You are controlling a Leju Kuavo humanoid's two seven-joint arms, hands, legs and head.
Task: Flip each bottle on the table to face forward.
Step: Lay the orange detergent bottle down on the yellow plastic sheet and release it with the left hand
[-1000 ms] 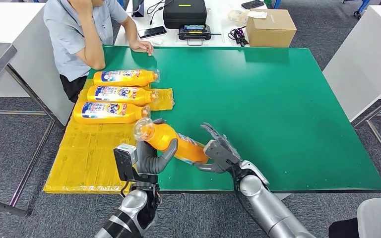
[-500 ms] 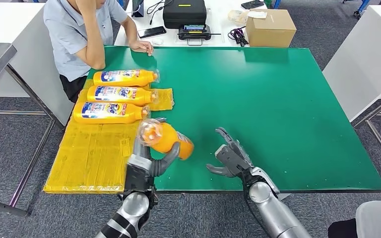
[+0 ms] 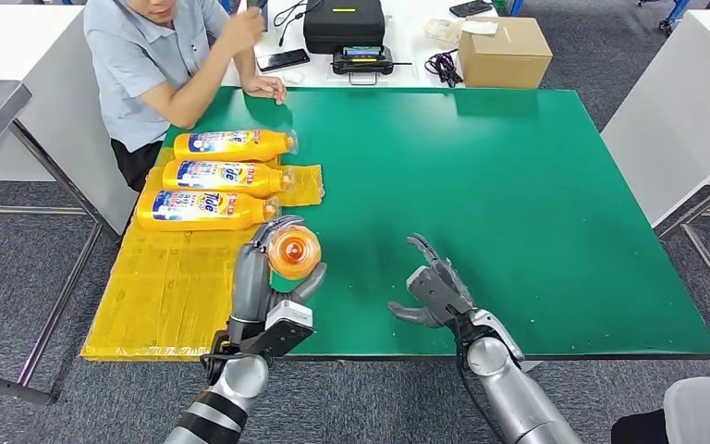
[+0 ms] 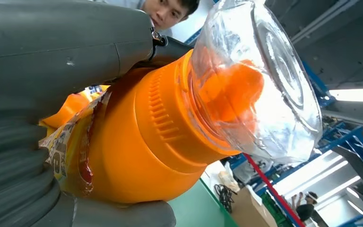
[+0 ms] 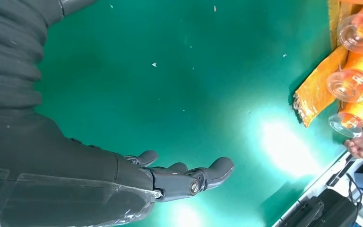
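Fingers (image 3: 257, 248) of the left hand (image 3: 263, 277) wrap the orange plastic detergent bottle with a clear cap (image 3: 293, 252), which a second ago lay slanted between both hands and now stands lifted, cap toward the camera, above the green table, just right of the yellow mat (image 3: 162, 296); I judge the flip is midway. Beyond it, three matching orange bottles (image 3: 205, 209) lie in a row, labels up, four in all. Rightward, the right hand (image 3: 436, 289) has let go and hovers over the green table (image 3: 518, 185), fingers spread, holding nothing.
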